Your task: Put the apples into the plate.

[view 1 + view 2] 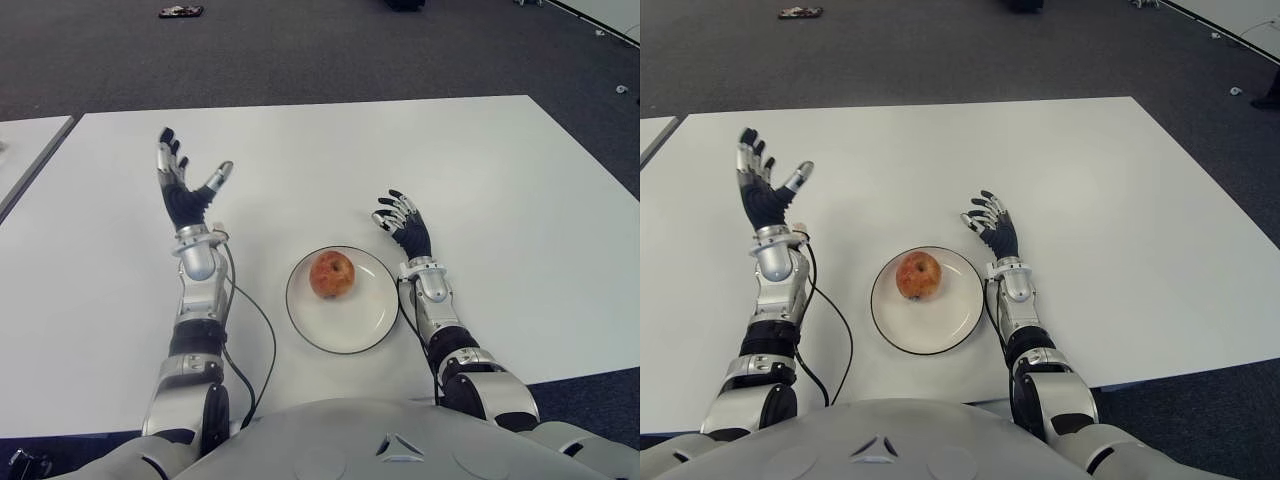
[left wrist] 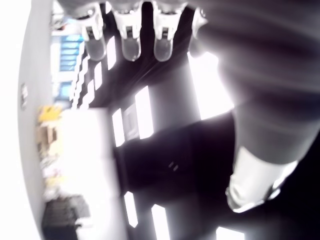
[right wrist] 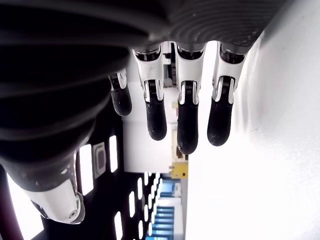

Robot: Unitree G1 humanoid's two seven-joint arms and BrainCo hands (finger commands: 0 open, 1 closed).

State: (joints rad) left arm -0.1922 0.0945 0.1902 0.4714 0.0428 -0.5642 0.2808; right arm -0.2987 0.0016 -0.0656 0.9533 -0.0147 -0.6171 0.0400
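Left hand: the robot's left hand (image 1: 185, 190) is raised over the white rectangular table (image 1: 520, 180), left of the plate, palm facing inward, fingers spread and holding nothing; still moving.
Apple: one round red-and-yellow apple (image 1: 331, 274) sits inside the plate, toward its far-left part, so the placing looks done for this fruit.
Plate: the round white plate with a dark rim (image 1: 352, 330) lies near the table's front edge, between the two arms.
Right hand: the robot's right hand (image 1: 405, 225) shows just beyond the plate's right rim, fingers loosely apart, empty; it is resting still.
Other apples: none visible on the table.
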